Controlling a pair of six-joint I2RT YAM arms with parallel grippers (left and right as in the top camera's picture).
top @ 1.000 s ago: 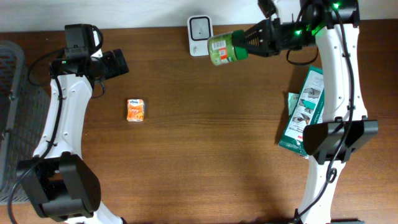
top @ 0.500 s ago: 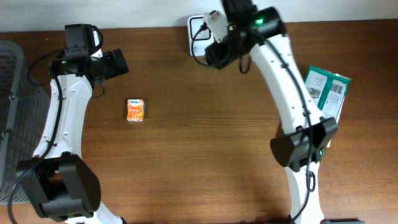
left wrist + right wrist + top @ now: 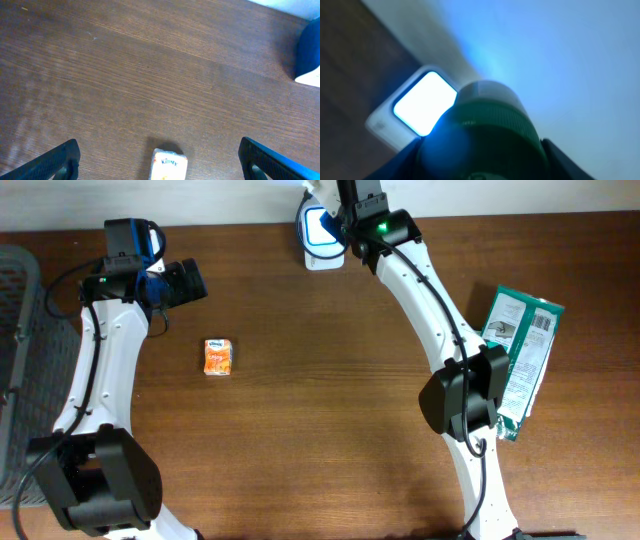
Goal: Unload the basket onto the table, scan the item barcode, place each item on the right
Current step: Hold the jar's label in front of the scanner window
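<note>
My right claw [image 3: 480,161] is clamped around a green bottle [image 3: 485,125], one finger showing on either side of its green cap in the wrist view. I am holding it up at the far edge of the desk [image 3: 320,440], just in front of the scanner [image 3: 422,106], whose window glows bright white-blue and throws blue light over the bottle. From above, my arm hides the bottle. I cannot see the barcode in any view, so I cannot tell whether it faces the window.

I judge the bottle to be stiff and smooth, so it won't give under the fingers, but its round side could twist or slip in a light grip. It looks light enough for one claw. The best hold is around the cap, with the fingers kept off the label so the code stays bare.

My left claw [image 3: 185,282] hangs wide apart and empty, over bare wood near a small orange tissue pack [image 3: 218,357]. A green packet [image 3: 520,360] lies well off to the right, and a wire basket [image 3: 15,330] sits at the left edge.
</note>
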